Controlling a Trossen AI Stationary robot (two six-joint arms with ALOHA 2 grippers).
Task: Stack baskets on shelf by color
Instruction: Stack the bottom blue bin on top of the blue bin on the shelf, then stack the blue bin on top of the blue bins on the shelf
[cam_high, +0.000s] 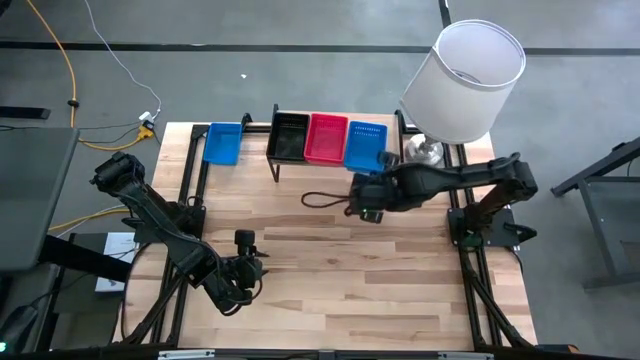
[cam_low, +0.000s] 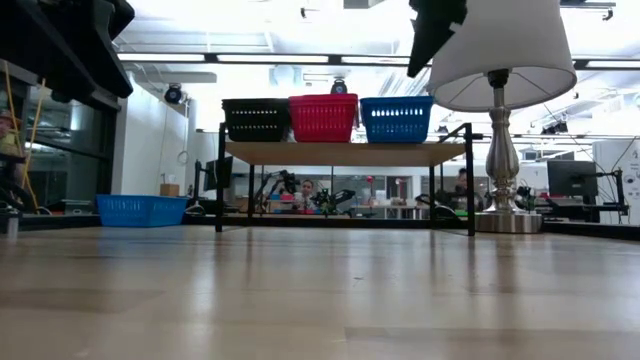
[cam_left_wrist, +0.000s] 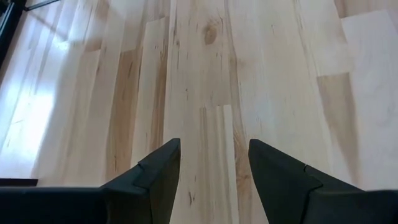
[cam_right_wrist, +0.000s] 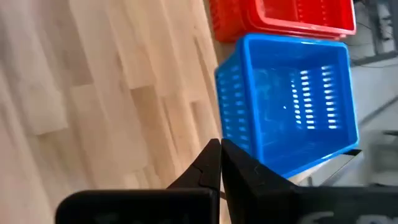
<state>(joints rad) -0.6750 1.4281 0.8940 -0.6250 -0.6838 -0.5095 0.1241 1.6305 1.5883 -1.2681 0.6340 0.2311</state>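
On the shelf (cam_low: 345, 152) at the table's far edge stand three baskets side by side on their bottoms: black (cam_low: 256, 119), red (cam_low: 323, 117) and blue (cam_low: 397, 118). Another blue basket (cam_high: 222, 143) rests on the table to the left of the shelf. My right gripper (cam_high: 362, 205) hangs shut above the table just in front of the shelf's blue basket (cam_right_wrist: 289, 112), with nothing between its fingers (cam_right_wrist: 219, 146). My left gripper (cam_high: 247, 270) waits open over bare wood near the front left, its fingers (cam_left_wrist: 214, 146) apart and empty.
A table lamp (cam_high: 465, 80) with a white shade stands at the far right, its base (cam_low: 505, 222) beside the shelf's right legs. A black cable loop (cam_high: 320, 200) hangs from my right wrist above the table in front of the shelf. The wooden tabletop (cam_high: 350, 290) stretches toward the near edge.
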